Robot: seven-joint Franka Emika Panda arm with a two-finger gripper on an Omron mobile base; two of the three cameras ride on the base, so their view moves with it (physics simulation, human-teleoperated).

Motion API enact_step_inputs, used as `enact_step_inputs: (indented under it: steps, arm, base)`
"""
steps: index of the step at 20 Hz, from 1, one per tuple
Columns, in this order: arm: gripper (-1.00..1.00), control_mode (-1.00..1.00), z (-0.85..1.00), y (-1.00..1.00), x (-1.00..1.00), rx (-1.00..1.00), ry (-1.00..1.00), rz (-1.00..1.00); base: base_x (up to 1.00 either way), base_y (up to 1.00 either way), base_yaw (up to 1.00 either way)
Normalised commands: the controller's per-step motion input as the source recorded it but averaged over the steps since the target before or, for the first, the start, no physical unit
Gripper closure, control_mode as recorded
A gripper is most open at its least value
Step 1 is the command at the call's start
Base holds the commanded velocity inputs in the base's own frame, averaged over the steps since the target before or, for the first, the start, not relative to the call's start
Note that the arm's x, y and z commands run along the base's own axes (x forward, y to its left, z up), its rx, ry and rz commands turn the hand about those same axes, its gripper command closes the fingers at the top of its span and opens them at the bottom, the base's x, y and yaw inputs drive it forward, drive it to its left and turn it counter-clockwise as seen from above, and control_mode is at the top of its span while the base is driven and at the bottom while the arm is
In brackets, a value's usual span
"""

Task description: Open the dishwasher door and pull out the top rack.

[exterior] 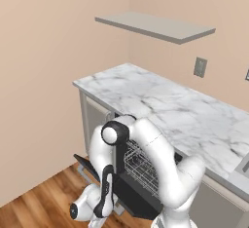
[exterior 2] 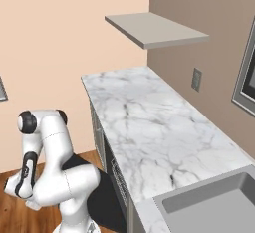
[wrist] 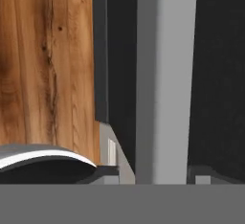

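The dishwasher door [exterior: 136,198] lies folded down flat, a black panel low over the wood floor, also visible as a black door [exterior 2: 107,197] in the right base view. Behind it, the top rack [exterior: 138,159] of thin wire sits inside the opening under the counter. My arm bends down to the door's outer edge, wrist [exterior: 82,208] near the floor. In the hand view my gripper [wrist: 153,173] straddles the long grey bar handle [wrist: 165,74]. A dark fingertip [wrist: 107,170] shows on each side of it. Whether the fingers press the bar is not visible.
A marble counter [exterior: 160,100] runs above the dishwasher, with a sink [exterior 2: 214,202] at its near right end. A narrow grey cabinet door [exterior: 95,120] stands left of the opening. A shelf [exterior: 155,26] hangs on the wall. Wood floor [wrist: 48,74] lies beside the door.
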Motion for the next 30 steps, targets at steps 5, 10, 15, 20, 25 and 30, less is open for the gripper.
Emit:
enact_step_inputs:
  steps: [5,10,15,20,25,30]
  arm:
    - [-1.00,-1.00,0.12,0.04,-0.21,0.02,0.00,0.00]
    - [-1.00,-1.00,0.95,0.00,-0.40,0.17,0.11,0.00]
    - [-1.00,-1.00,1.00,0.00,-0.45,0.15,0.12,0.00]
    - [-1.00,-1.00,1.00,-0.17,-0.21,0.07,0.00,0.00]
    - [-1.00,-1.00,1.00,-0.20,-0.08,0.00,0.00,0.00]
    - [-1.00,-1.00,1.00,-0.14,-0.02,0.00,0.11,0.00]
  base:
    - [0.00,0.00,0.00]
    - [0.00,0.00,0.00]
    - [0.00,0.00,0.00]
    - [0.00,0.00,0.00]
    - [0.00,0.00,0.00]
    - [0.00,0.00,0.00]
